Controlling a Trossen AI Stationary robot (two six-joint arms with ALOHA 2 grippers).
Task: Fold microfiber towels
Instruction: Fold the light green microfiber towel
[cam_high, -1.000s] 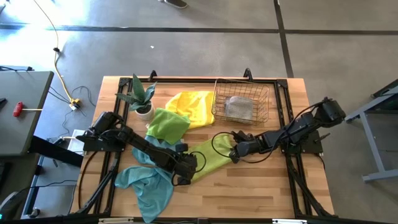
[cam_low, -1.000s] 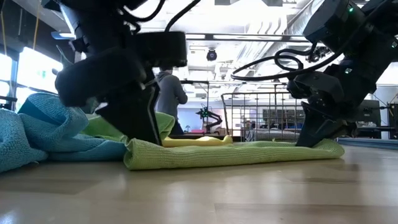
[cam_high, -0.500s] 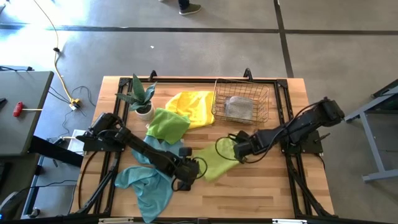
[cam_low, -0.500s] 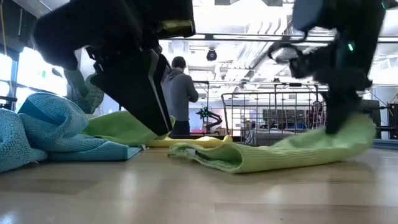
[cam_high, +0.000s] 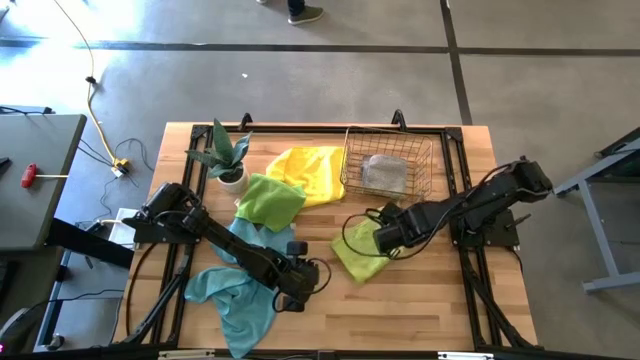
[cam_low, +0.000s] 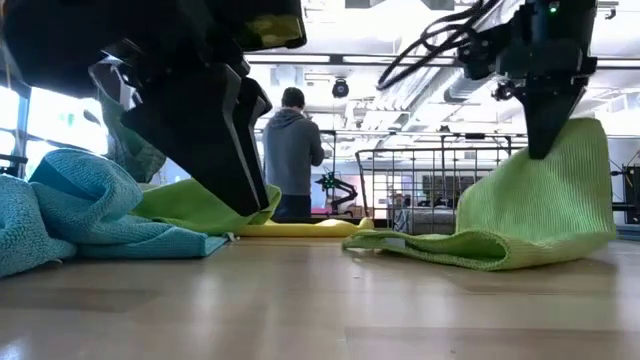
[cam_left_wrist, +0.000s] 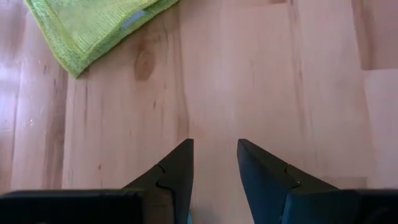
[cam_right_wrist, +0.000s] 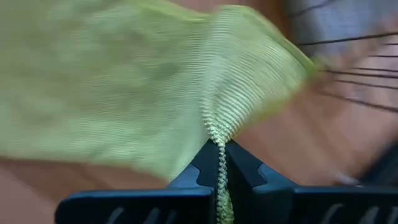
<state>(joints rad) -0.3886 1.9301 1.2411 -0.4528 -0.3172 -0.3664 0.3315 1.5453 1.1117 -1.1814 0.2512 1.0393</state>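
The right gripper (cam_high: 385, 238) is pinched tight on one edge of a lime green microfiber towel (cam_high: 360, 250), the fabric bunched between its closed fingers (cam_right_wrist: 239, 169) in its wrist view. In the low view that edge is lifted clear of the wooden table (cam_high: 430, 300) while the towel's lower part lies flat on the boards, so the step in hand looks like carrying the raised edge over to make a fold. Next, I judge, the held edge must be laid down squarely on the resting half and let go.

The left gripper (cam_left_wrist: 214, 165) hovers just above bare wood with its fingers parted and nothing between them; a corner of the lime towel lies a little ahead of it, apart from it.

Taking the wire mesh basket (cam_high: 388, 166) as landmark: the held towel lies just in front of it, a grey towel (cam_high: 385, 173) sits inside it, a yellow towel (cam_high: 308, 170) lies just beside it, and teal blue towels (cam_high: 235, 295) lie well apart from it.
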